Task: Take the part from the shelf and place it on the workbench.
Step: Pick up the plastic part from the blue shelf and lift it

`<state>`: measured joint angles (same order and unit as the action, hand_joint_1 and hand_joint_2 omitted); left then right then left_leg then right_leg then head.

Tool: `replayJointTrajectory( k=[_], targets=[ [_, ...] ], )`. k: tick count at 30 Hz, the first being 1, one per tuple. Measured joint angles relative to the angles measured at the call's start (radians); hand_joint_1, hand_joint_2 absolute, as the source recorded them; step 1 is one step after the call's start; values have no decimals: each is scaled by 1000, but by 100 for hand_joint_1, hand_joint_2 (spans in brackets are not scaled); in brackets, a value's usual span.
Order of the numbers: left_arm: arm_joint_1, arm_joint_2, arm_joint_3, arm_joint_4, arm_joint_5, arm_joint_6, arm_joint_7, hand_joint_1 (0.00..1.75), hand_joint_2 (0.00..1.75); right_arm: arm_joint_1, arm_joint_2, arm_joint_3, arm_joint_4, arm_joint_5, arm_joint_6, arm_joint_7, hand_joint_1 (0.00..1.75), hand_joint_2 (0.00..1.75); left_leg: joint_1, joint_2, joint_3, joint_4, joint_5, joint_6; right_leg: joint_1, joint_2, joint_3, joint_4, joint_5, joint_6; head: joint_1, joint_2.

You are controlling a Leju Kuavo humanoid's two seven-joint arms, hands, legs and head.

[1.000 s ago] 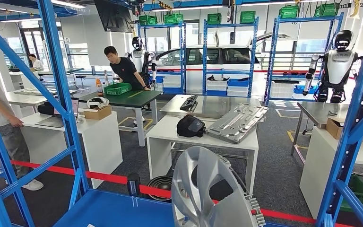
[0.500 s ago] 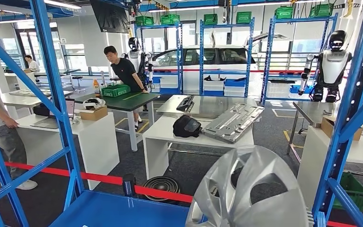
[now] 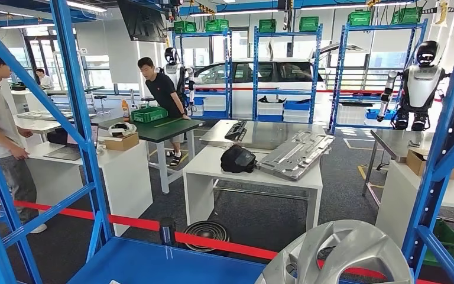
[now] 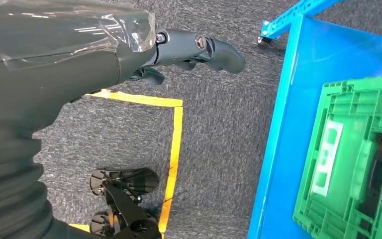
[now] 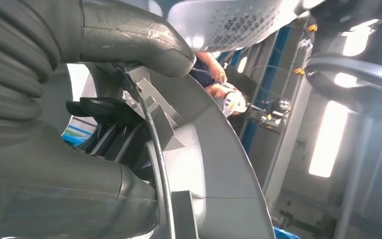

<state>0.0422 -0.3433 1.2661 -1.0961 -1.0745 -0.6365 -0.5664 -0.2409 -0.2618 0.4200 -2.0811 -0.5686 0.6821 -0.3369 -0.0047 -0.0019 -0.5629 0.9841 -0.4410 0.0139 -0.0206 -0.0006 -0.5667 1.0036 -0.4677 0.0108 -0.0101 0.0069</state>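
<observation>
Silver wheel cover (image 3: 338, 254) sits low at the bottom right of the head view, tilted, in front of the blue shelf frame (image 3: 437, 160) — above the blue shelf deck (image 3: 153, 263). Right hand (image 5: 104, 149) grips the cover's rim in the right wrist view, thumb over its edge, dark fingers behind the spokes. Left hand (image 4: 179, 55) hangs over grey carpet, holding nothing, fingers loosely curled, near a green crate (image 4: 353, 159) on a blue shelf. Beyond the red barrier tape (image 3: 136, 223), a white workbench (image 3: 213, 168) carries a black helmet-like object (image 3: 237, 158) and a grey metal panel (image 3: 298, 155). Person in grey (image 3: 3, 136) stands at left; another in black (image 3: 162, 94) leans at a green table.
</observation>
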Motion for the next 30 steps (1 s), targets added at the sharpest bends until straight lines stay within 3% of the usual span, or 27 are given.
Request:
replayJointTrajectory(
  k=[2, 4, 7, 8, 9, 10, 12, 14, 19, 20, 23, 24, 25, 27, 29, 30],
  targets=[
    [0, 1, 0, 0, 0, 1, -1, 0, 175, 1, -3, 4, -5, 1, 0, -1, 175, 175, 1, 1, -4, 3, -2, -8, 0, 3, -2, 1, 5, -13, -1, 0],
    [0, 2, 0, 0, 0, 1, -1, 0, 175, 1, -5, 7, -8, 2, 0, -2, 175, 175, 5, 1, -20, 35, -25, -19, -4, 4, -2, -1, 7, -22, -3, 0],
    [0, 3, 0, 0, 0, 2, -2, 0, 175, 2, -6, 10, -11, 3, 0, -2, 175, 175, 12, 1, -109, 226, -120, -34, -5, 4, -4, -1, 9, -29, -6, 0],
    [0, 3, 0, 2, 0, 2, -2, 0, 175, 2, -6, 12, -11, 3, 0, -2, 175, 175, 14, 1, -138, 287, -141, -36, -4, 4, -5, -1, 9, -29, -6, 0],
    [0, 3, 0, 3, 0, 2, -2, 0, 175, 3, -6, 13, -11, 3, 0, -2, 175, 175, 15, 1, -150, 312, -141, -36, -4, 4, -5, -1, 9, -29, -6, 0],
    [0, 4, 0, 4, -2, 2, -2, 0, 175, 3, -7, 14, -12, 4, 0, -2, 175, 175, 16, 1, -142, 293, -122, -35, -3, 4, -4, -1, 9, -29, -6, 0],
    [0, 5, 0, 5, -4, 1, -3, 0, 175, 3, -7, 15, -15, 5, 0, -2, 175, 175, 15, 0, -76, 158, -54, -26, -2, 6, -1, -1, 9, -29, -6, 0],
    [0, 6, 0, 5, -6, -2, -4, 0, 175, 2, -7, 16, -19, 3, 0, -4, 175, 175, 10, 1, -17, 37, -14, -15, 3, 8, -2, -1, 9, -25, -6, 0],
    [1, 2, 0, 2, -6, -11, -8, 0, 175, 0, -12, 20, -25, -4, -1, -8, 175, 175, 6, 2, 6, -10, 0, 9, 3, 7, -16, 15, -1, -5, -4, 0],
    [1, 1, 0, 0, -7, -12, -9, 0, 175, -1, -13, 20, -26, -5, -2, -9, 175, 175, 7, 2, 10, -18, 6, 14, 4, 6, -34, 52, -21, -6, -3, 0],
    [1, -3, 1, -2, -13, -15, -10, 0, 175, 0, -17, 23, -28, -7, -6, -10, 175, 175, 6, 2, 7, -21, 10, 20, 3, 5, -130, 252, -103, -11, -1, 0],
    [1, -3, 1, -2, -15, -17, -11, 0, 175, 1, -17, 25, -28, -9, -7, -10, 175, 175, 5, 2, 6, -20, 10, 20, 3, 5, -149, 291, -112, -7, -1, 0],
    [1, -3, 1, -2, -16, -19, -11, 0, 175, 0, -18, 28, -28, -12, -7, -10, 175, 175, 5, 1, 6, -20, 10, 20, 2, 5, -146, 287, -103, 0, 0, 0],
    [1, -3, 1, -2, -18, -22, -10, 0, 175, -4, -20, 34, -28, -17, -6, -10, 175, 175, 6, 0, 7, -13, 9, 17, 1, 3, -83, 161, -50, 16, 0, 0],
    [0, -3, 1, -2, -20, -24, -9, 0, 175, -9, -20, 37, -29, -17, -3, -10, 175, 175, 2, -1, 1, 0, 4, 9, 1, 1, -20, 39, -4, 14, 0, 0],
    [0, -3, 1, -2, -21, -24, -7, 0, 175, -10, -21, 38, -29, -16, -2, -11, 175, 175, 0, -1, -3, 6, 3, 5, 2, 1, -9, 13, 6, 8, 0, 0]
  ],
)
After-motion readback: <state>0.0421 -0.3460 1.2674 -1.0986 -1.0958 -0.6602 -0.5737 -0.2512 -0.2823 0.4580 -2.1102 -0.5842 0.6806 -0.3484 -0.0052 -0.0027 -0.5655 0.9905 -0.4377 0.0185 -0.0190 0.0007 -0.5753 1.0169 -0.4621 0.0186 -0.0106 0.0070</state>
